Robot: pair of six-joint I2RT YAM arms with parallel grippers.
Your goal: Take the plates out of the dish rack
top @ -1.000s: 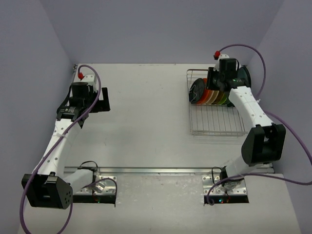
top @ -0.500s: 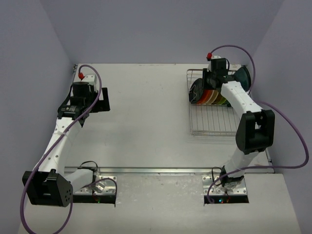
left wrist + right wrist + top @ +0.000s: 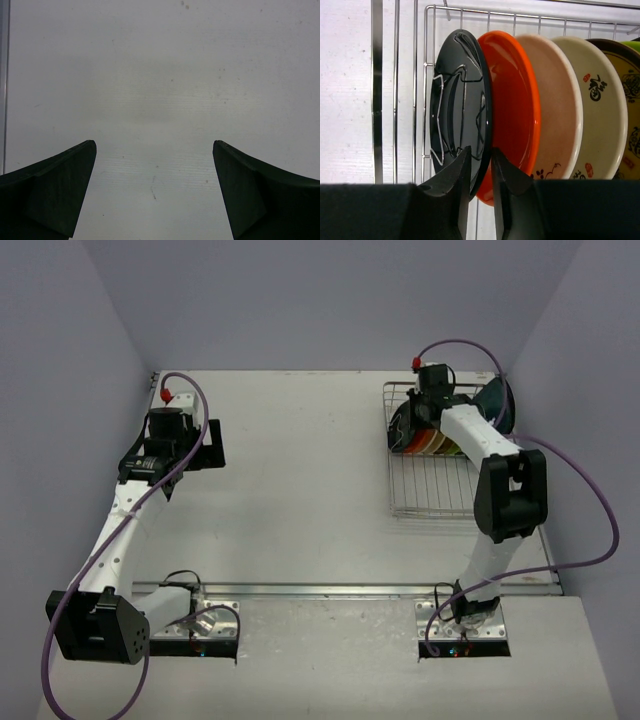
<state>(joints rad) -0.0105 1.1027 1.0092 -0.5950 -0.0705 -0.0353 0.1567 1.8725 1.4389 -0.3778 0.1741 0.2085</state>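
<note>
The dish rack [image 3: 440,490] stands at the far right of the table. Small plates stand on edge in its back row, and a dark-teal plate [image 3: 497,400] stands to the right of them. In the right wrist view the black plate [image 3: 457,90] is first, then an orange plate [image 3: 555,110], a pale pink plate and a cream plate [image 3: 600,110]. My right gripper [image 3: 481,150] is shut on the black plate's rim, one finger on each face. It also shows in the top view [image 3: 420,420]. My left gripper [image 3: 154,145] is open and empty over bare table at the far left [image 3: 212,445].
The rack's wire rim [image 3: 427,50] and upright tines run beside the black plate. The side walls stand close to the table's left and right edges. The front half of the rack holds no plates.
</note>
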